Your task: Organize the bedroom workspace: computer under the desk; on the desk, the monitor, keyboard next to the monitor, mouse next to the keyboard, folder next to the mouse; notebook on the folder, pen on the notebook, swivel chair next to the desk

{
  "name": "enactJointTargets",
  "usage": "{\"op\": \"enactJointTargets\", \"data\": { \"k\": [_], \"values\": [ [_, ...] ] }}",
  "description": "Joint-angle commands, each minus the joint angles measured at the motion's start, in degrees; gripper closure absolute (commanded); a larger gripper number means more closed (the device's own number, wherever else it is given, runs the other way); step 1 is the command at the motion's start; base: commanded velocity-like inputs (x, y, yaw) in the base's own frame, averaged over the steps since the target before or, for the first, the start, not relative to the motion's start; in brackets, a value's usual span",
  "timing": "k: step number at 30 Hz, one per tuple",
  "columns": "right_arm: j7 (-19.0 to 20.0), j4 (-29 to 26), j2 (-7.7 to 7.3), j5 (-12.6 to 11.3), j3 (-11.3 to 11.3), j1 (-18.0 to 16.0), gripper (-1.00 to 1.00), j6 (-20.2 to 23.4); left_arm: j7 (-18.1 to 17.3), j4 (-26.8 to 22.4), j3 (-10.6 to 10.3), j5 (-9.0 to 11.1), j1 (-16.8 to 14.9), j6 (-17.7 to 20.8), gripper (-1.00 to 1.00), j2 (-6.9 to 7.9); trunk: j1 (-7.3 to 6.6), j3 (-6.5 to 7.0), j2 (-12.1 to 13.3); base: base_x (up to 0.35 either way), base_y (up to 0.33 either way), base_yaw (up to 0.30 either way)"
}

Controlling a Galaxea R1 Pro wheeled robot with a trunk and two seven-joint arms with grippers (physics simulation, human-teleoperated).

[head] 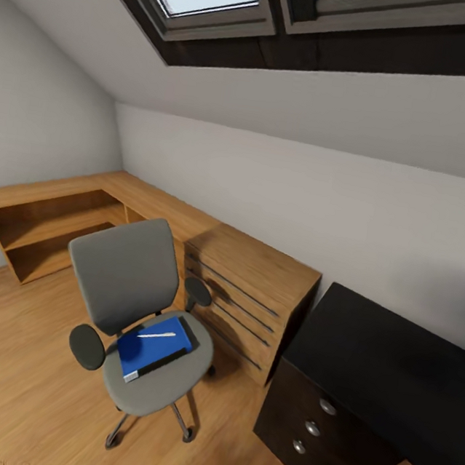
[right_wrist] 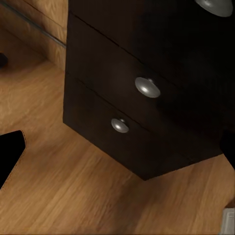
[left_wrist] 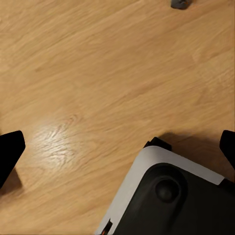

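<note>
Sloped grey walls and skylights close over a light wood floor (head: 8,379), with low oak shelving (head: 50,227) along the far wall. From the head view, the swivel chair (head: 131,307) stands left of centre; on its seat lies the folder (head: 153,345), its long axis running alongside the backrest, with the pen (head: 156,335) across it and a dark notebook (head: 164,364) at its nearer edge. It lies well ahead of the arms, so the left arm looks the nearer one. The desk (head: 391,363) sits to the right. The left wrist view adds bare floor and the robot's base (left_wrist: 171,196); the right wrist view adds the desk's drawers (right_wrist: 127,98) with silver knobs (right_wrist: 147,87). Dark fingertips sit at both edges of each wrist view, so both grippers look spread and empty.
</note>
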Motion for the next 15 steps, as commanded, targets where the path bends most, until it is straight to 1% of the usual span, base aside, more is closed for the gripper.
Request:
{"op": "enactJointTargets", "data": {
  "k": [1,3,4,6,8,15],
  "values": [
    [-0.16,0.03,-0.02,-0.56,0.51,-0.04,-1.0,-0.18,0.33,-0.12,-0.42,0.43,-0.02,-0.65,-1.0,-0.15,0.01,-0.15,-0.07,0.0,0.0,0.215],
    [-0.13,0.03,-0.05,-0.69,0.51,-0.04,-1.0,-0.17,0.37,-0.14,-0.16,0.78,-0.02,-1.77,-1.0,-0.74,0.01,-0.28,-0.07,0.0,0.0,0.215],
    [-0.09,0.04,-0.03,-0.8,0.51,-0.04,-1.0,-0.17,0.38,-0.16,0.17,1.34,-0.02,-2.97,-1.0,-1.36,0.01,-0.34,-0.07,0.0,0.0,0.214],
    [-0.06,0.07,-0.02,-0.86,0.51,-0.04,-1.0,-0.14,0.35,-0.17,0.45,1.92,-0.02,-4.14,-1.0,-1.85,0.01,-0.47,-0.07,0.0,0.0,0.214],
    [-0.03,0.1,0.03,-0.94,0.51,-0.04,-1.0,-0.01,0.25,-0.18,0.79,2.7,-0.02,-6.11,-1.0,-2.47,0.01,-0.61,-0.07,0.0,0.0,0.214],
    [0.11,0.11,0.29,-0.9,0.77,-0.04,-1.0,0.33,0.0,0.02,0.81,3.0,-0.02,-7.08,-1.0,-2.78,0.01,-1.08,-0.07,0.0,0.0,0.205]
  ]
}}
